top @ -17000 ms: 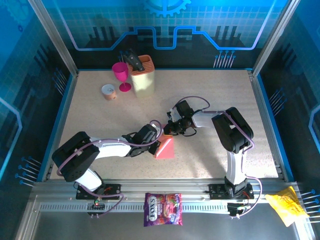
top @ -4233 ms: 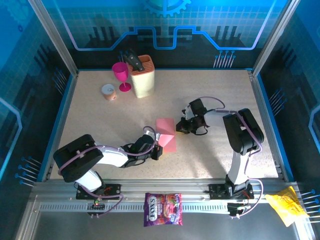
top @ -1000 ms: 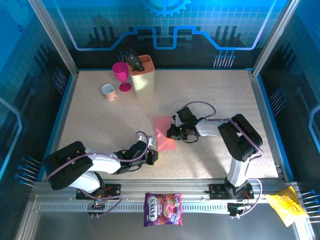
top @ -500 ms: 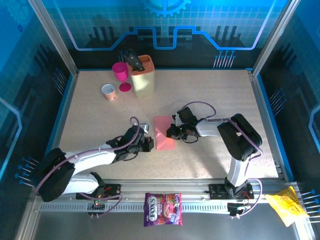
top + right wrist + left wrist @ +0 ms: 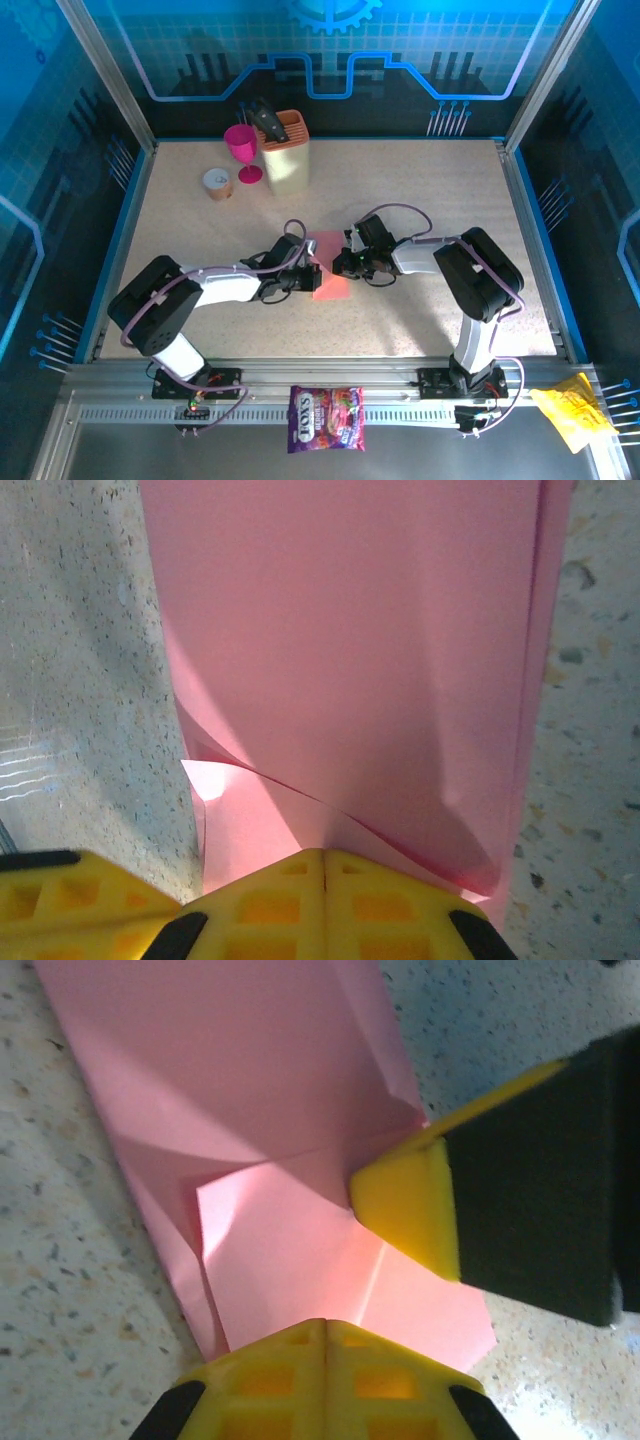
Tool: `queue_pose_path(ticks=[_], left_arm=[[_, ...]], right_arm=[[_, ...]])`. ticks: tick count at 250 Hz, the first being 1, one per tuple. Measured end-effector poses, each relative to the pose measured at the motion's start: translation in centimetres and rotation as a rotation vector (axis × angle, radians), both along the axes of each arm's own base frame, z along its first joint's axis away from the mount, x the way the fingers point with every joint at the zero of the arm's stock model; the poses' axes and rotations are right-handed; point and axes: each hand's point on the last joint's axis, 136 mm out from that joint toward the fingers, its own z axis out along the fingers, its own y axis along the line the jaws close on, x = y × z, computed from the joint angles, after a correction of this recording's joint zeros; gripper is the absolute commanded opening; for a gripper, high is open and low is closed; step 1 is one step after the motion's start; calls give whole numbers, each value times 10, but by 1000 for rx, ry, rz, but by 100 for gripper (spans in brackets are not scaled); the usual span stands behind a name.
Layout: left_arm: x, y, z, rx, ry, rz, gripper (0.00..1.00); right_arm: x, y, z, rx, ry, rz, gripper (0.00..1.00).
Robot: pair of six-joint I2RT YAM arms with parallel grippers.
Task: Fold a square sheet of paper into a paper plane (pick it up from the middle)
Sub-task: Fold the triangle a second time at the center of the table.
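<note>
Square sheet of paper, partly folded: clenched left gripper has advanced to its 9 o'clock edge; clenched right gripper stays pressing at 3 o'clock.

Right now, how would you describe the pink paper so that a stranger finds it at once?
On the speckled table, near its middle, the left gripper and right gripper meet. The folded paper lies under their tips: pale pink and matte, unlike the upright magenta goblet farther back.

Pink-red sheet of paper, yellow fingers, speckled beige table.
</note>
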Motion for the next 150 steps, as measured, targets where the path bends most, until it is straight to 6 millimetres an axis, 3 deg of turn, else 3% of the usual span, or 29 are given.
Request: queue_pose_path(ticks=[64,141,150], left_arm=[[21,-4,0,-3,-17,5,0],[20,-4,-15,5,10,-3,0],[21,-4,-15,1,7,-2,0]], right_arm=[[0,0,0,2,-2,1,0],[-1,1,3,2,3,15,0],[-3,0,5,-5,6,21,5]])
